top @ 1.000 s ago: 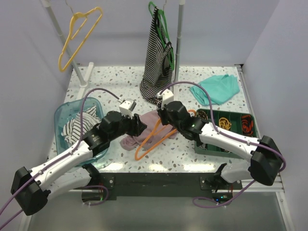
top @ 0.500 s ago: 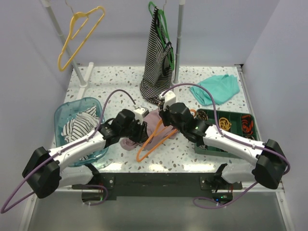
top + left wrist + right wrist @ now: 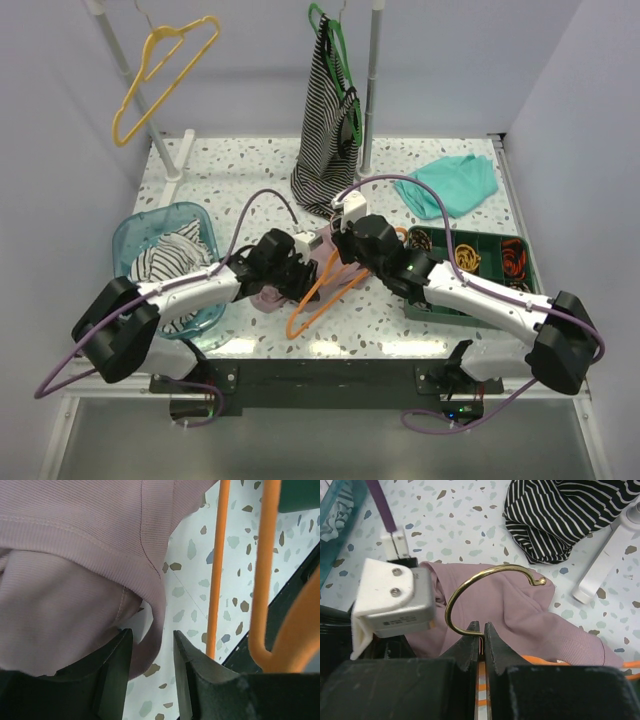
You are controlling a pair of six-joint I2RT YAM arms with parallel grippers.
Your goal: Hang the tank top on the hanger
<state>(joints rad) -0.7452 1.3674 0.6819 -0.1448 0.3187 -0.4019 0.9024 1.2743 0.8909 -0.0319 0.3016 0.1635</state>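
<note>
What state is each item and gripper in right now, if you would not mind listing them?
left gripper: open around the tank top's hem.
right gripper: shut on the hanger, at the base of its hook.
tank top: crumpled on the table.
striped top: hanging at the back.
yellow hanger: hanging, empty.
teal cloth: crumpled on the table.

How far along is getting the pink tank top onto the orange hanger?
Done: right gripper grips the orange plastic hanger at its neck. In hand: left gripper, open, straddles an edge of the dusty pink fabric tank top. Left: top lies on the table, unthreaded.
</note>
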